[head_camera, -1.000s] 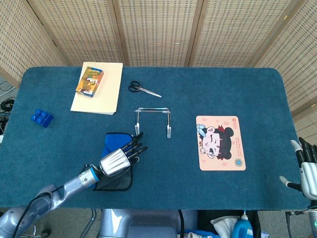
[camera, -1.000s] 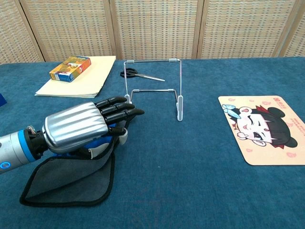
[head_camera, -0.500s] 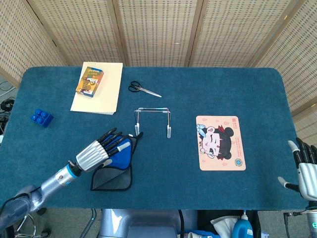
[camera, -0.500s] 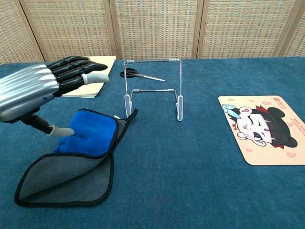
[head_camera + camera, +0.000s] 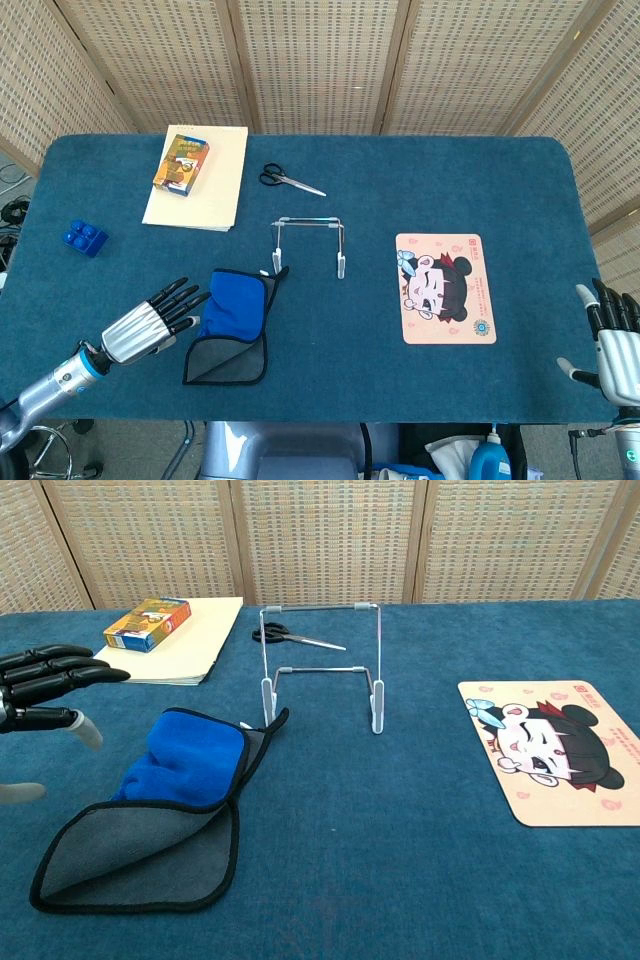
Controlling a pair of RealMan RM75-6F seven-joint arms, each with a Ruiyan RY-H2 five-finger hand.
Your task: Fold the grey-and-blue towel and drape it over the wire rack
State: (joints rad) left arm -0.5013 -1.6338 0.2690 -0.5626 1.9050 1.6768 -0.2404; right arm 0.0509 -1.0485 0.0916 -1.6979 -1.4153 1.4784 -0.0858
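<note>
1. My left hand (image 5: 150, 322) hovers just off the counter (image 5: 400, 180), fingers stretched apart and holding nothing. My right hand (image 5: 612, 335) waits at the counter's far right edge, fingers also spread and empty.
2. The towel (image 5: 232, 322) lies flat just beside my left fingertips, on the side toward the middle of the counter. A blue flap is turned back over part of the grey face, so I judge the fold only partly made.
3. The wire rack (image 5: 309, 243) stands upright beyond the towel from my left hand, its near foot touching or almost touching the towel's corner.
4. Next I would bring the left hand over the towel, finish the fold, grip the doubled cloth and lift it across the rack's top bar.
5. Count: one towel, one rack, one pair of scissors (image 5: 290, 179), one small box (image 5: 181, 162) on one folder (image 5: 215, 185), one blue block (image 5: 84, 237), one cartoon mat (image 5: 444, 288).
</note>
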